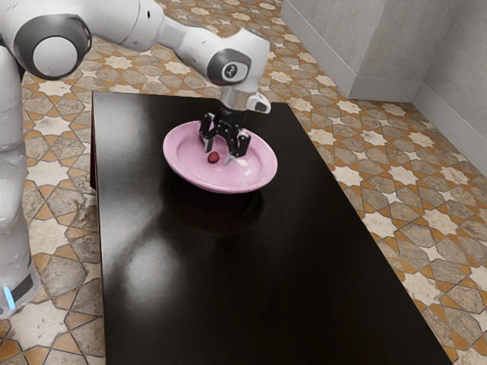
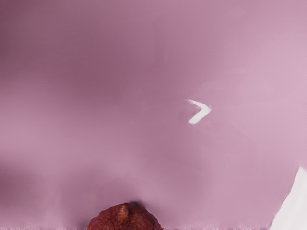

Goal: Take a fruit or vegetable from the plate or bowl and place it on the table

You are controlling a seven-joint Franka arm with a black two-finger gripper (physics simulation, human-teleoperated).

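Red fruit [image 2: 124, 219] shows an orange-brown tip in the wrist view.

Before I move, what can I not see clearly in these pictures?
- Red fruit: cut off by the wrist view's lower edge.
- Plate behind the pincer: hidden by it, exterior view.
- White shape: cut off, wrist view's right edge.
- Table's near end: cut off, exterior view's lower edge.

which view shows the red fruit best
The exterior view: the fruit is whole there, on the plate by the gripper. The wrist view shows it closer, rough-skinned, but cut off at the lower edge.
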